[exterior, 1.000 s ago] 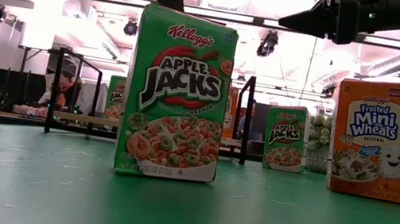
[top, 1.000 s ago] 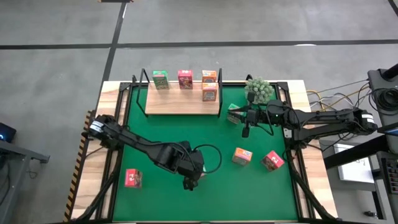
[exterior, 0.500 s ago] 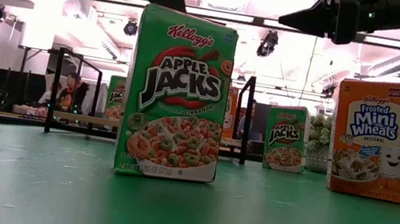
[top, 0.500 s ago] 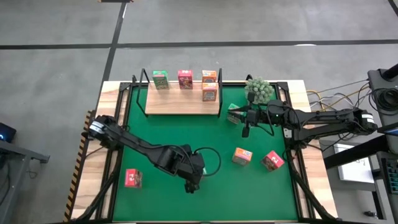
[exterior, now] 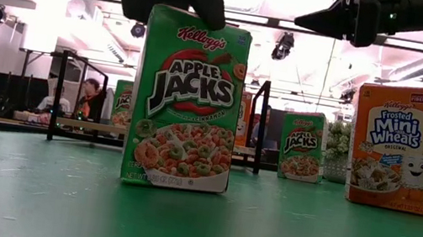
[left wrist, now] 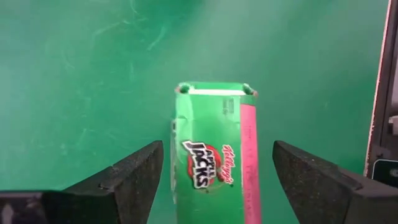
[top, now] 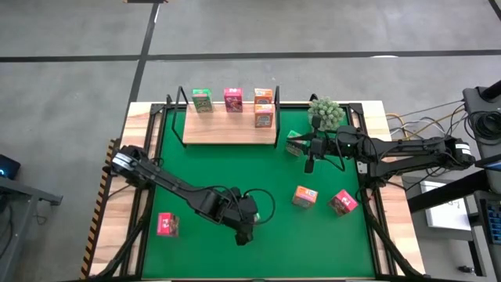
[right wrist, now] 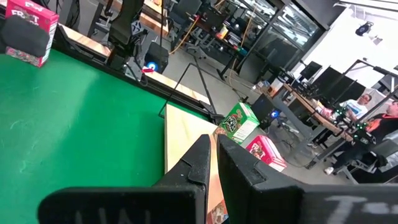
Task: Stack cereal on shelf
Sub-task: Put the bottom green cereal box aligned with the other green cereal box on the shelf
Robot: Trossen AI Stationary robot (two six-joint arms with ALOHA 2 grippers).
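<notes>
Left claw poised over the upright green Apple Jacks box, ready to grasp.

The left claw [left wrist: 211, 171] hangs wide open above the green cereal box [left wrist: 214, 149], which stands on the counter mat [top: 313, 243] well in from its near edge; one finger sits either side, neither touching. Lower straight down, keep the box centred between the fingers, and close evenly on its broad faces so it does not tip. The shelf [top: 229, 129] lies at the far side, already carrying four boxes. The right claw [right wrist: 211, 158] waits beside the shelf, fingers nearly together and holding nothing.

Glossy printed cardboard cereal box [left wrist: 214, 155]
</notes>
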